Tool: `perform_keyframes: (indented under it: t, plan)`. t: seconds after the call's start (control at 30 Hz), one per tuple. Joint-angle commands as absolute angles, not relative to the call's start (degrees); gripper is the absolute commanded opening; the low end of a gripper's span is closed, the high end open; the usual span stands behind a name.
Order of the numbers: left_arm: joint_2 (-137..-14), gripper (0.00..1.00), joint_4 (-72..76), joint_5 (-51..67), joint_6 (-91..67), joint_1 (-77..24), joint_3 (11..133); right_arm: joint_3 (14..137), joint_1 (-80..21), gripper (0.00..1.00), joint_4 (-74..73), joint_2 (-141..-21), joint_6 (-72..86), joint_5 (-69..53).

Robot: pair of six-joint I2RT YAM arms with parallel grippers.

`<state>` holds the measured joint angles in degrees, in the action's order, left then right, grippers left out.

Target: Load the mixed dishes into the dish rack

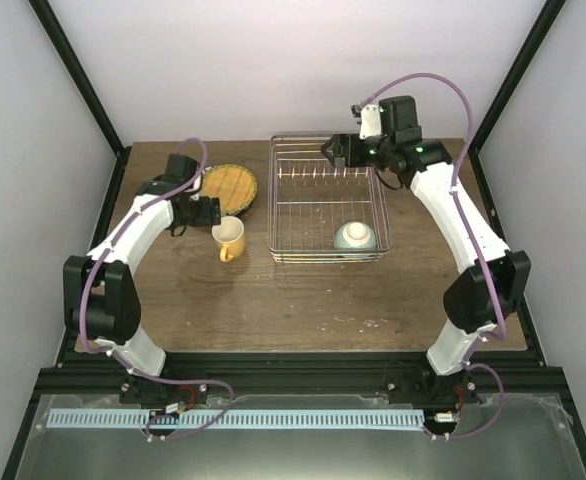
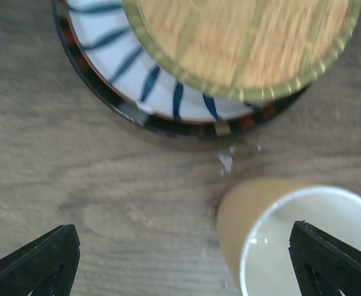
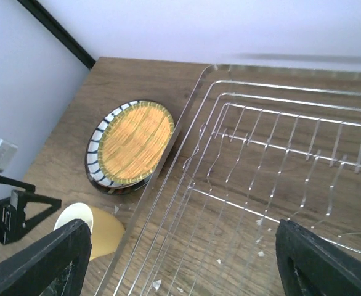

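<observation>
Yellow ceramic mug sits off-centre on the wooden worktop under your wide-open, empty left gripper. Closing now would close on nothing but air. Your right gripper gapes empty above the silver wire rack.

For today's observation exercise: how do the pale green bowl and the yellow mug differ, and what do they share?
Place: the pale green bowl sits inside the dish rack, at its near right corner; the yellow mug stands on the table, left of the rack. Shape: the mug has a handle, the bowl none. Colour: pale green against yellow. Both are round vessels.
</observation>
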<state>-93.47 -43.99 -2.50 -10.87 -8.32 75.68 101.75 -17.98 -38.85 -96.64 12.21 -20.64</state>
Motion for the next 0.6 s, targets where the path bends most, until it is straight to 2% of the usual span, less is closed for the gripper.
perform_keyframes:
  t: [0.0, 0.27, 0.47, 0.57]
  plan:
    - [-92.99, 0.95, -47.38, -3.13, -14.51, -9.79, 73.70, 102.48, -17.87, 0.83, -33.92, -98.46, 15.47, -26.61]
    - [-98.88, 0.95, -44.22, -7.05, -15.93, -9.07, 83.14, 99.20, -17.93, 0.82, -34.53, -95.95, 14.47, -24.50]
    - [-108.51, 0.93, -43.59, 0.29, -16.71, -5.85, 90.03, 97.14, -17.93, 0.81, -36.04, -94.97, 12.61, -21.84]
    - [-111.01, 0.92, -44.57, -1.11, -17.34, -4.83, 92.95, 97.45, -18.00, 0.80, -37.65, -95.70, 11.83, -21.06]
